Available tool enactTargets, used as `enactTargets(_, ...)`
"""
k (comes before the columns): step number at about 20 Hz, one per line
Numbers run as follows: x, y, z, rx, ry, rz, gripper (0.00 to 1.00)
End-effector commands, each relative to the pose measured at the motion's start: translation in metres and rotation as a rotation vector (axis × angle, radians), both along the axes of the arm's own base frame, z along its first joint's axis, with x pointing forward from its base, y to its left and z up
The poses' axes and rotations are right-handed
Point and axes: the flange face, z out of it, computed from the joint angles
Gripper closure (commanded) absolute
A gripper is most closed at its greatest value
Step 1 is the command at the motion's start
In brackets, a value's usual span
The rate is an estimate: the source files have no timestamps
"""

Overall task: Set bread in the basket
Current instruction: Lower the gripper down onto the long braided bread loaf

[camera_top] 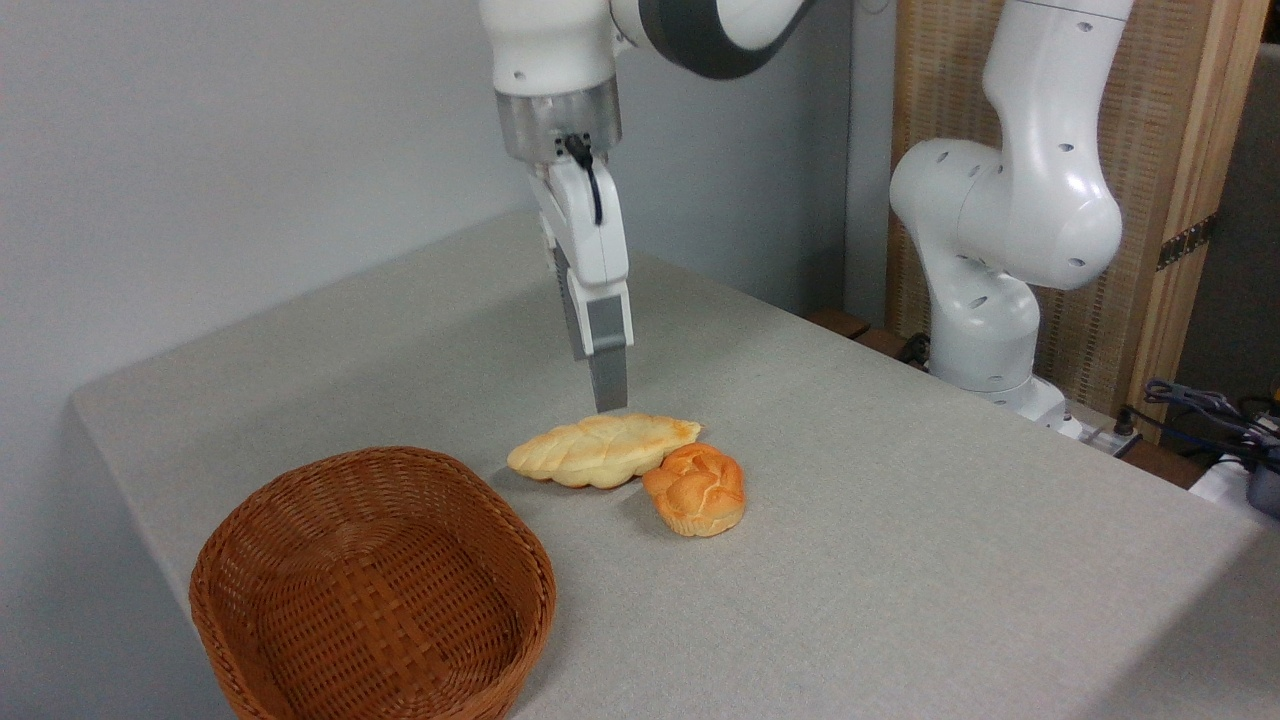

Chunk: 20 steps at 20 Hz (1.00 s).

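Wicker basket [372, 590] sits empty, low left of the jaws, apart from both breads. Gripper [609, 395] points down well above the braided loaf [600, 450]; edge-on, can't tell jaw spread. Round bun [696, 488] touches the loaf's right end on grey table [900, 560].

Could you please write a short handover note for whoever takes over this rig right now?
Gripper: well above the long loaf, holding nothing; seen side-on, so open or shut cannot be told.
Loaf: lies on the table, its right end against the small round bun.
Basket: front left, nothing in it.
Done: approach to the loaf only.
Left: grasp the loaf, lift it, carry it left to the basket, release.
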Motion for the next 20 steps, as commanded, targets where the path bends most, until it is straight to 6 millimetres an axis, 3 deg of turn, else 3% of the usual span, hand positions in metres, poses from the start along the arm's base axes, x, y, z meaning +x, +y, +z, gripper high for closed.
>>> enactTargets(1,-0.006,-0.004,-0.022,-0.009,0.010,-0.057,0.00)
enactTargets(6,-0.004,-0.024,-0.055,-0.001,0.082,-0.095,0.00)
enactTargets(10,0.002,-0.037,-0.069,-0.037,0.083,-0.097,0.00)
enactTargets(13,0.008,-0.038,-0.087,-0.032,0.107,-0.098,0.00)
enactTargets(20,0.015,-0.039,-0.102,-0.031,0.100,-0.103,0.00)
